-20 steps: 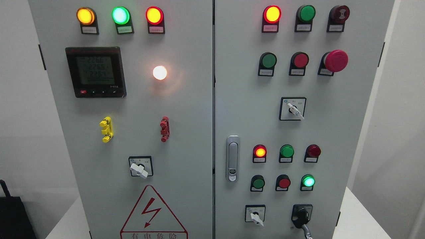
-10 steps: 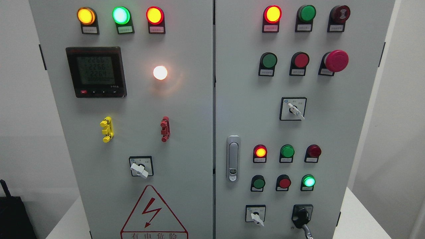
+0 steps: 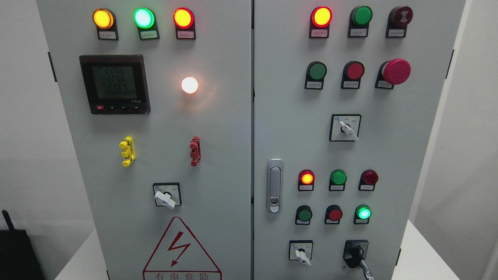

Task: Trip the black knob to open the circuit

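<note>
Below the lit green lamp [image 3: 363, 212] | black knob [image 3: 355, 252] sat on the cabinet [image 3: 389, 155], lever pointing down-right | neither robot hand appeared, grip state unknowable.

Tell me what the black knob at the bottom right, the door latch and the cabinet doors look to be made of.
Black knob: probably glossy black plastic, with highlights; a silvery, likely metal lever hangs from it.
Door latch: chrome-look metal or plated plastic, bright and reflective.
Cabinet doors: likely painted sheet metal, with a flat, matte light-grey surface.
</note>
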{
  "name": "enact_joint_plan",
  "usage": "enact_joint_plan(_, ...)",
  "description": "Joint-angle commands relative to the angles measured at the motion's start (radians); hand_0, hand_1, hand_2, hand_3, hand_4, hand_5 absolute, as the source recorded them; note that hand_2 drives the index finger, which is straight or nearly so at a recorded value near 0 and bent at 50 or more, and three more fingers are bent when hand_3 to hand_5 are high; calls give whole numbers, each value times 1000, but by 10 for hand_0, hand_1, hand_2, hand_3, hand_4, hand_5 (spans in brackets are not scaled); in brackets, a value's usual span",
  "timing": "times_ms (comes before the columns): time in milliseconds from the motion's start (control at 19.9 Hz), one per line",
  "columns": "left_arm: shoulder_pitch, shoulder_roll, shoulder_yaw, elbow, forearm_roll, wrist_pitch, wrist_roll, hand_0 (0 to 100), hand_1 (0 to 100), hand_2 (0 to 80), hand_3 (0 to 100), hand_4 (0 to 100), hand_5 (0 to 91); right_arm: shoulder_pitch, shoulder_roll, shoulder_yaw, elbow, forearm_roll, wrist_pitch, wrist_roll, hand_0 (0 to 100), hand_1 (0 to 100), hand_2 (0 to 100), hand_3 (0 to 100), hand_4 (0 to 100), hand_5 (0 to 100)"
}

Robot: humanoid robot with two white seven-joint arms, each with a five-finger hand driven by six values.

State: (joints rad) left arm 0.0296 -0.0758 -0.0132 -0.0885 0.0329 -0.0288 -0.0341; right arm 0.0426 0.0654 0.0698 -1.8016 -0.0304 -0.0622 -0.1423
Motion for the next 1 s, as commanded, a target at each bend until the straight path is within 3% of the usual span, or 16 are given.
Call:
enact_joint_plan(0, -2, -1, 1, 1, 2, 1, 0, 120, 389, 0, 0, 0, 0, -4, -10, -5, -39, -2, -24, 23, 960, 957, 0, 1000, 1000, 919)
enact_joint_plan(301, 0, -1, 1, 1, 2, 1, 0, 120, 389, 0, 0, 0, 0, 16, -27, -22, -35, -32, -24, 23, 969, 968, 0, 1000, 1000, 914)
enact_joint_plan(652, 0, -1, 1, 1, 2, 1, 0, 120, 389, 0, 0, 0, 0, 39, -26, -21, -42, -54, -30, 23, 1000, 1000, 0, 1000, 1000, 887)
enact_joint_plan(702, 0, -1, 1, 1, 2, 1, 0, 120, 389, 0, 0, 0, 0, 45, -23, -19, -44, -59, -31, 23, 1000, 988, 0, 1000, 965, 876)
enact_joint_plan(803, 0, -1, 1, 1, 2, 1, 0, 120, 389, 0, 0, 0, 0, 57, -19, -16, -51, -59, -33, 23, 993, 912, 0, 1000, 895, 840)
enact_joint_plan(903, 0, -1, 1, 1, 2, 0, 0, 120, 389, 0, 0, 0, 0, 69, -19, -10, -53, -59, -34, 20, 795, 701, 0, 976, 836, 748)
enact_joint_plan(953, 0, -1, 1, 1, 2, 1, 0, 120, 389, 0, 0, 0, 0, 74, -18, -8, -61, -59, -34, 15, 758, 655, 0, 958, 812, 708)
